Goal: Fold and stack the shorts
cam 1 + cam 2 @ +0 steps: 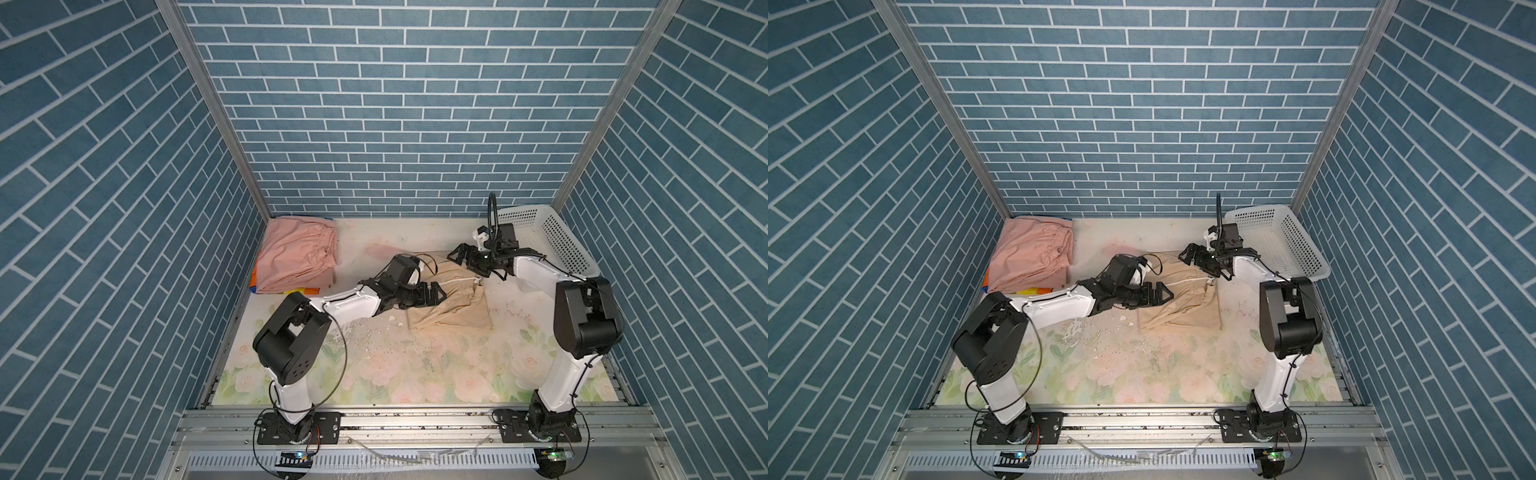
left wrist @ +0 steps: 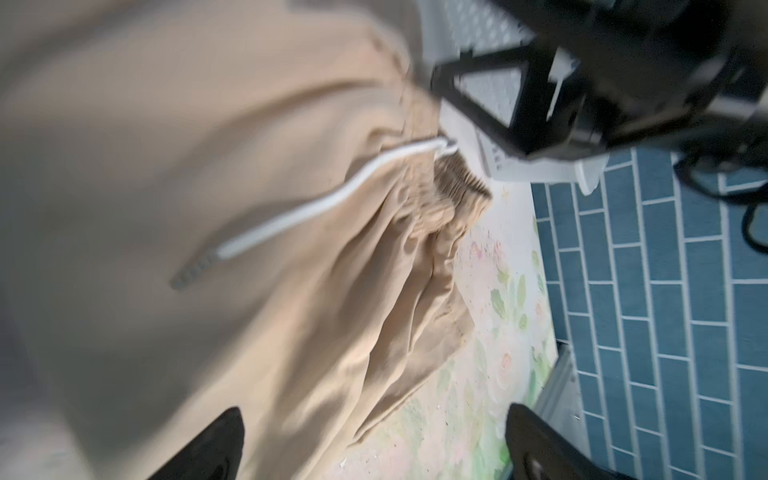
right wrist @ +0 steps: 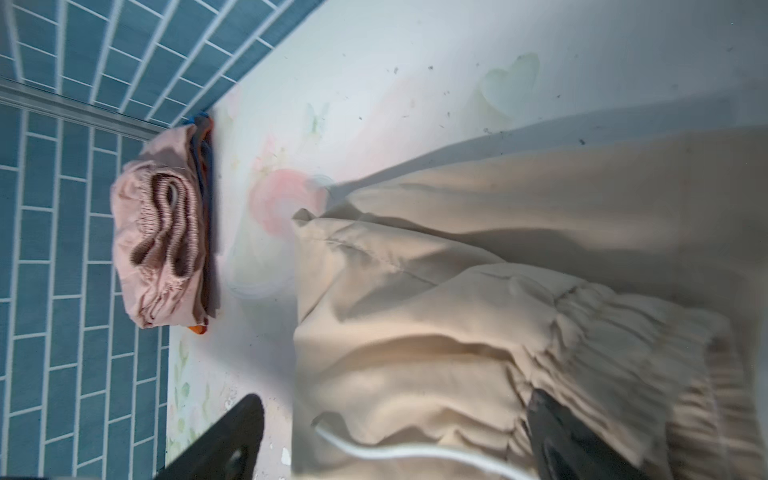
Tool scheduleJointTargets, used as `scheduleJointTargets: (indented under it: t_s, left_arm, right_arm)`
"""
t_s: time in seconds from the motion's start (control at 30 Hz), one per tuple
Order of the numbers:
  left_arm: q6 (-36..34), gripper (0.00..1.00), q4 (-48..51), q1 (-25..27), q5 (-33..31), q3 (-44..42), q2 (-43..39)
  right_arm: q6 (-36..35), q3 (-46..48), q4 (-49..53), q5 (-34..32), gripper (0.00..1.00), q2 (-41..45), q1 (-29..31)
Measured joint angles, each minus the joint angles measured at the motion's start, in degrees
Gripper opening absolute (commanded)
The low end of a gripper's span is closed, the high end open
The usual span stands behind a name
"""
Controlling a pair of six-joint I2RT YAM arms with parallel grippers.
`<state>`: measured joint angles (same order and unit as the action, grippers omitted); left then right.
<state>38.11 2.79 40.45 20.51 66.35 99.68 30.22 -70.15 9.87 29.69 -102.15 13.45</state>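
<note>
Top views, surface: a pale floral-print tabletop (image 1: 415,365) with pink roses and green leaves, scuffed and flecked with white chips near the middle.
Room: blue brick-pattern walls (image 1: 395,124) close the left, far and right sides; a grey aluminium rail (image 1: 415,419) runs along the near edge.
Beige cloth shorts (image 1: 453,309): rumpled on the tabletop right of centre, gathered waist toward the far right, a white drawstring (image 1: 455,282) trailing across them.
Pink cloth shorts (image 1: 295,257): folded in the far left corner, lying on the shiny rainbow-striped shorts (image 1: 305,290), of which only the edges show.
White perforated plastic basket (image 1: 552,241): far right corner.
Left gripper (image 1: 438,294): jaws spread wide over the left part of the beige shorts, holding nothing.
Right gripper (image 1: 459,255): jaws spread wide above the far edge of the beige shorts, holding nothing.
</note>
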Motion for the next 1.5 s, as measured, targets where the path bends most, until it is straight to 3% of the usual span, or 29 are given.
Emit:
scheduleJointTargets:
  t_s: [0.1,0.33,0.63,0.83,1.07,1.2,1.37,1.5]
  left_arm:
    - [-5.73,1.0,5.2,-1.22,-5.73,5.44,-2.12]
    - [-12.98,1.0,14.78,-7.72,-6.93,15.28,6.21]
    - [-14.75,1.0,22.01,-8.83,-0.87,16.24,15.74]
    - [-14.1,0.98,22.16,-9.05,1.92,17.64,17.9]
    - [-13.31,0.74,22.03,-9.64,4.52,23.47,23.69]
    - [-13.53,0.33,23.1,-9.92,5.49,25.27,25.55]
    - [-16.52,0.0,27.78,-10.23,4.15,27.08,26.25]
    - [-20.85,0.0,34.51,-10.56,0.2,30.99,26.01]
  right_arm:
    - [0.61,5.51,-2.49,0.46,0.99,5.49,0.22]
    - [1.31,18.21,-6.32,1.18,0.99,6.47,1.55]
    - [1.01,21.59,-6.6,1.25,0.99,7.87,1.55]
    - [0.74,20.52,-1.88,0.5,0.99,14.75,1.51]
    - [-0.28,19.06,2.23,-1.09,0.99,22.38,1.14]
    - [-0.57,19.12,3.87,-2.49,0.99,24.68,0.81]
    - [-0.57,19.45,5.35,-3.56,0.99,25.94,0.72]
    - [-0.5,19.45,5.4,-3.58,0.99,26.01,0.74]
